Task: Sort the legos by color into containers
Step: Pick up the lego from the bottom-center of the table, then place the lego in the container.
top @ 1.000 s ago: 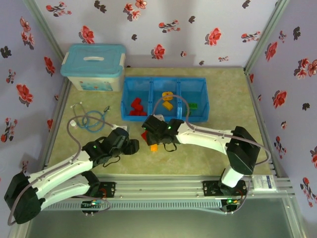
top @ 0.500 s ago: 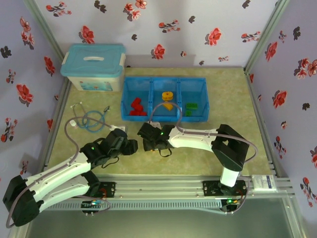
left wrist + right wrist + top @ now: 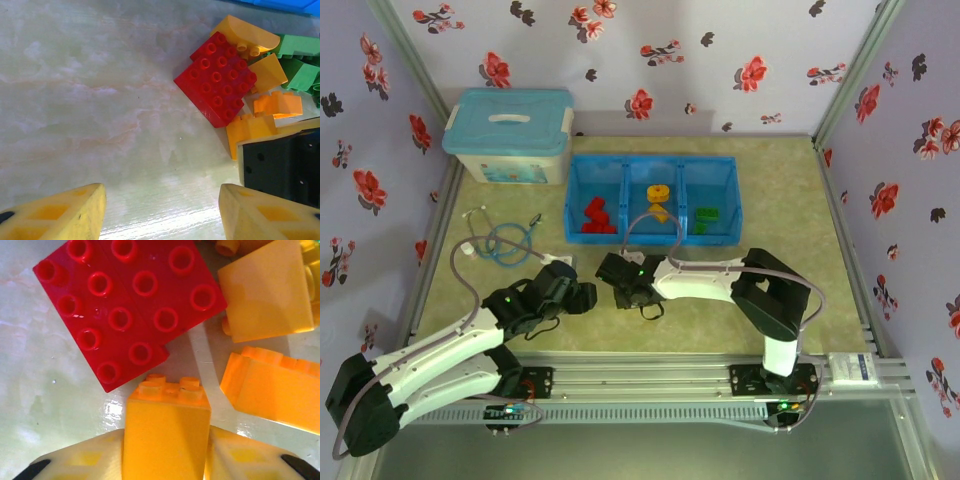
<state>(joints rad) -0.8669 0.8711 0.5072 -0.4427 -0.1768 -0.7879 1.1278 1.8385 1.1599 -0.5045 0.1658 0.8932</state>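
Lego in orange-yellow (image 3: 167, 420) clamped in my right pincer (image 3: 166, 460), red lego (image 3: 125, 305) just beside, left pincer (image 3: 161, 210) apart over counter (image 3: 75, 100)

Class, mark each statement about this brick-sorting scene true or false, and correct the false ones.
1. The right gripper grips an orange-yellow brick. True.
2. The left gripper holds the red brick. False: it is open and empty; the red brick lies on the table.
3. The blue tray has an empty left compartment. False: it holds red bricks.
4. The storage box has its lid on. True.
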